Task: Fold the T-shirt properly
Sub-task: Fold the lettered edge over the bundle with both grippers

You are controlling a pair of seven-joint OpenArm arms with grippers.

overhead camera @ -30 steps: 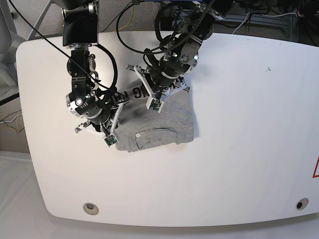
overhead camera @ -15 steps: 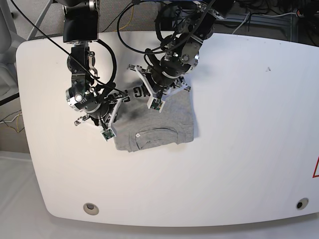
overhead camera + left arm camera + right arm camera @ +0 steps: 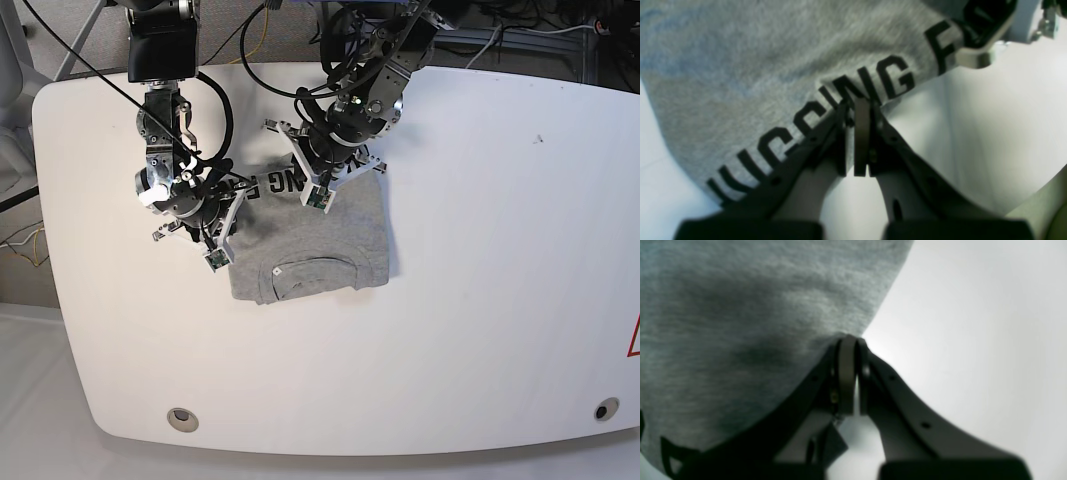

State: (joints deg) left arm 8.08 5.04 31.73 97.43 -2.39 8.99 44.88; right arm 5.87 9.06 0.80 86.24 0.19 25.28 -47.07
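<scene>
The heather-grey T-shirt [image 3: 335,235] lies partly folded on the white table, its collar [image 3: 310,268] toward the near edge. A strip with black capital lettering [image 3: 283,183] runs along its far edge between the two arms. My left gripper [image 3: 316,200] is shut on that lettered edge; the left wrist view shows its fingertips [image 3: 858,101] pinching the T-shirt [image 3: 773,66] at the letters. My right gripper [image 3: 215,258] is shut on the shirt's left edge, and in the right wrist view the gripper [image 3: 848,340] pinches the plain grey T-shirt [image 3: 740,323] at its border.
The white table [image 3: 480,300] stretches to the right and toward the near edge. Two round holes [image 3: 181,418] [image 3: 601,410] sit near its front corners. Black cables [image 3: 225,110] hang around both arms at the back. A part of the right arm [image 3: 987,40] shows in the left wrist view.
Both grippers have moved toward the table's far side, drawing the shirt's lettered edge and left side with them. Both stay shut.
</scene>
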